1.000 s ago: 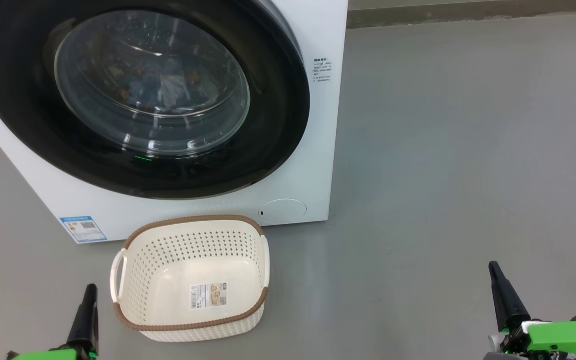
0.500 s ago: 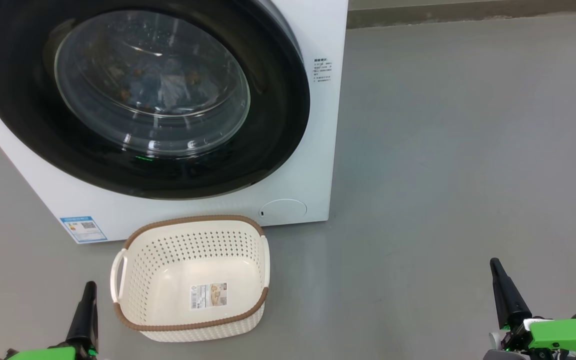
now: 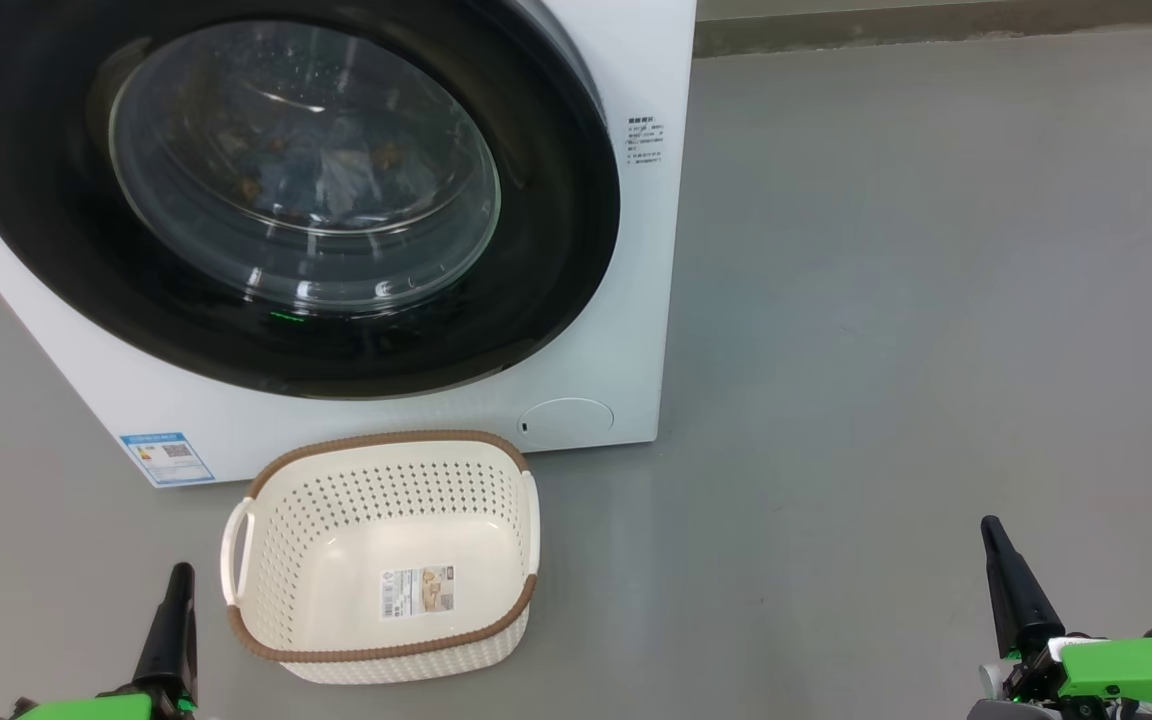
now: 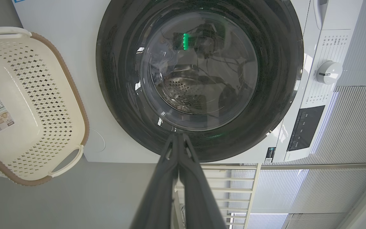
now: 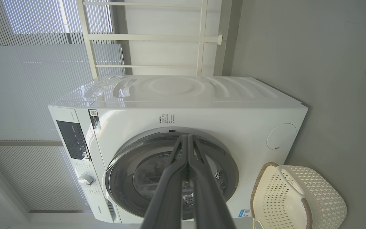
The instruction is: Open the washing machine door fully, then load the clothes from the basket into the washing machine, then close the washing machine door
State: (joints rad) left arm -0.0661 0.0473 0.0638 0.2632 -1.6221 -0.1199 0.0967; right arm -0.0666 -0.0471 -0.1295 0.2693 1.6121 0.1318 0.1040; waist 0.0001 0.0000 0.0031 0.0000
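On the grey floor (image 3: 886,300), just before the front of the washing machine (image 3: 636,300), the basket (image 3: 381,437) is seen upright with its mouth upward. Its long axis runs across the head view, roughly parallel to the machine's front, and nothing but the label (image 3: 417,592) is seen on its bottom. Whether it touches the machine cannot be told. The washing machine door (image 3: 286,190) is seated flush in the front panel, its glass bowl facing outward toward the robot. The clothes (image 3: 321,170) can be made out through that glass, inside the drum. From this the task is judged to be at its end: door opened, load moved, door shut again. Whether the latch is caught cannot be told. The left gripper (image 3: 179,578) is held low at the basket's left, well apart from the door, fingers pressed together on nothing. The right gripper (image 3: 988,528) is held low at the far right, likewise pressed together and empty. No further handling is judged necessary; at most a light push on the black rim would be called for to confirm the latch.
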